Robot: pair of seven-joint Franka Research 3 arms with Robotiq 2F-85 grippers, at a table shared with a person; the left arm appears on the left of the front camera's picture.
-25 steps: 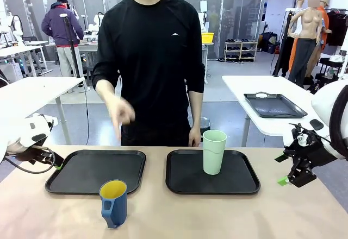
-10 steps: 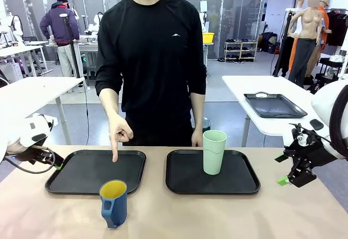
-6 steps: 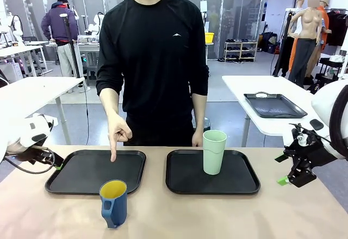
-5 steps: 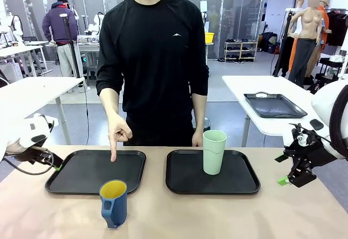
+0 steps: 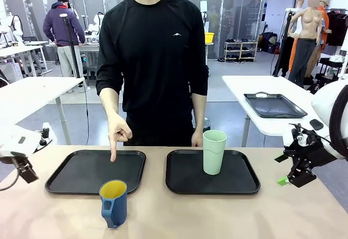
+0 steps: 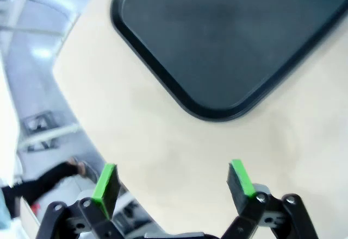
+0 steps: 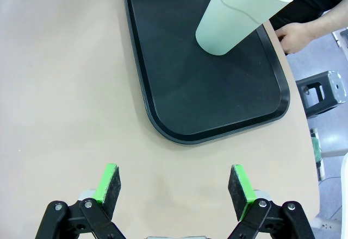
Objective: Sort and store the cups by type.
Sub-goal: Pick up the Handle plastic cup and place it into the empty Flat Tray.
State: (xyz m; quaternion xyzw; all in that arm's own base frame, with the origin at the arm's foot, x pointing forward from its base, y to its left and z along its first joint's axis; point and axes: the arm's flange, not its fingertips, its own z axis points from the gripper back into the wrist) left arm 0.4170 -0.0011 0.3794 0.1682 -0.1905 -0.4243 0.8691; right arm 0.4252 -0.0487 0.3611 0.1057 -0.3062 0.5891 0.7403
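Two plastic cups are in play. One tall pale mint-green handleless tumbler (image 5: 213, 151) stands upright on the right-hand one of two black rectangular trays (image 5: 239, 183). One shorter dark blue cup with a yellow inside (image 5: 113, 202) stands on the bare tan surface (image 5: 217, 217), just in front of the front rim of the left-hand black tray (image 5: 76, 174). A third black tray (image 5: 274, 106) lies on a white table farther back.

One person in a black long-sleeved top stands at the far side. A small white emblem on the chest is too small to read. One hand (image 5: 118, 133) points a single finger down at the far part of the left tray. The other hand (image 5: 194, 138) hangs by the surface's far edge.

Both arms' jaws stand wide apart and hold nothing. In the left wrist view the left jaws, with their green pads (image 6: 106, 187), hang over bare surface near a corner of the left tray. The right jaws hang over bare surface beside the right tray.

Half a second ago the left arm's dark end lay against the left tray's rim; it has since drawn back to the picture's edge. The cups and the right arm have not shifted.
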